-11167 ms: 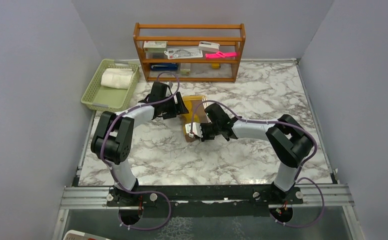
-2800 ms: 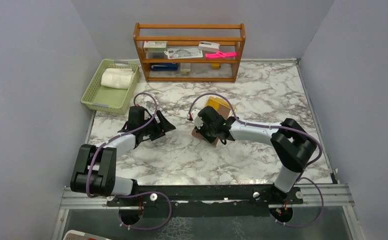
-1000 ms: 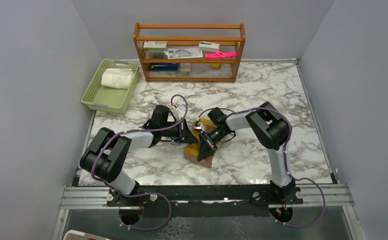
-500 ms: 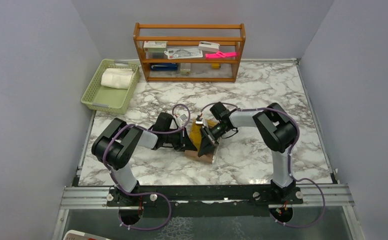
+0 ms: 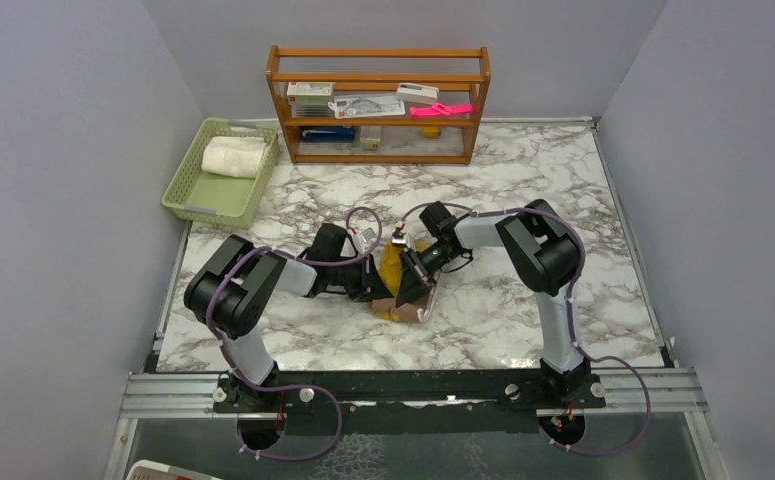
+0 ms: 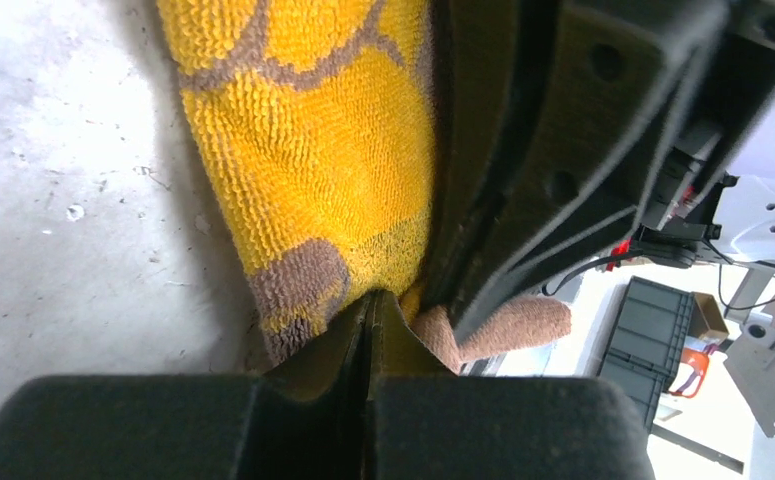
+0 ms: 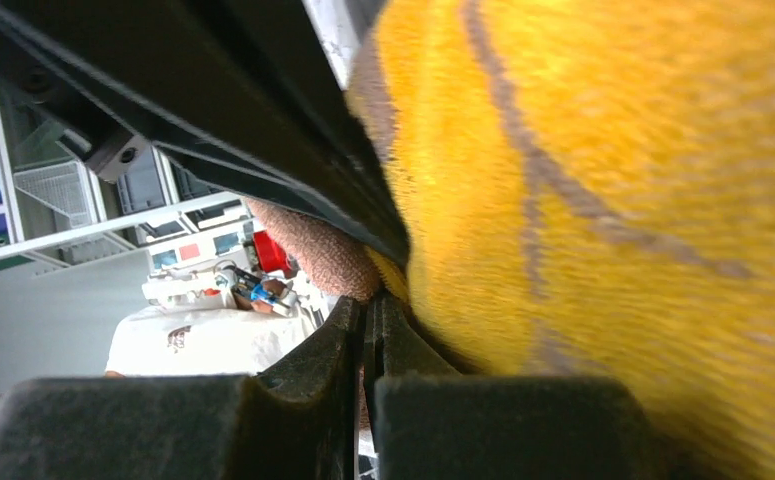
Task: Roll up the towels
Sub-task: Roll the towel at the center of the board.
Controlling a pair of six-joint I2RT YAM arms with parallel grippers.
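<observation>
— Marble table [image 5: 503,200] below; where do we see the brown-and-yellow towel [image 6: 313,150]?
— Bunched, yellow patches outward, between our left gripper [image 6: 368,325] and right gripper [image 7: 368,335], both clamped tight on it.

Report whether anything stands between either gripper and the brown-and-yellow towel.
Nothing visible does. The left gripper and the right gripper are each shut on an edge of the brown-and-yellow towel, with cloth directly at the fingertips. The two grippers sit close together, facing each other across it.
</observation>
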